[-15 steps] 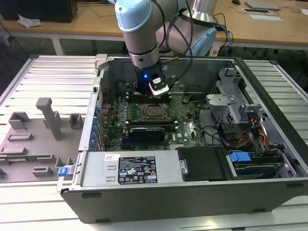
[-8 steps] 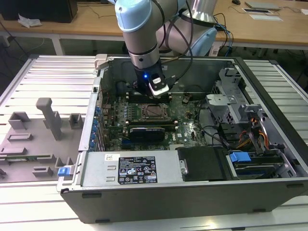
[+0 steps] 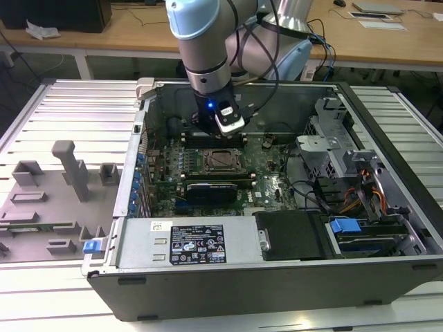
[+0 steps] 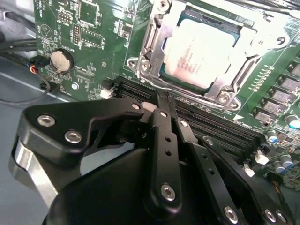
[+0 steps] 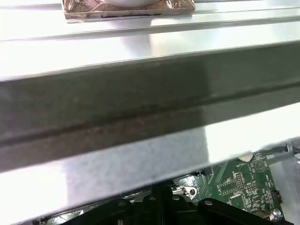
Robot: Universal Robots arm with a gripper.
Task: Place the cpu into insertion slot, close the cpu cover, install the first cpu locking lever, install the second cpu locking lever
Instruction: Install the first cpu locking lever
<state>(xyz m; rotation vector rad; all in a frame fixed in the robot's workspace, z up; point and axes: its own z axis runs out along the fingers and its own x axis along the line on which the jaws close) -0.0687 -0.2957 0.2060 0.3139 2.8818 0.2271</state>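
Gripper (image 4: 161, 101) fingers pressed together holding nothing, near memory slots (image 4: 206, 124), cpu (image 4: 199, 54) seated under cpu cover (image 4: 154, 35)

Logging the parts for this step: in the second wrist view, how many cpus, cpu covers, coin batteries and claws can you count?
cpu: 1
cpu cover: 1
coin battery: 1
claw: 1
Total: 4
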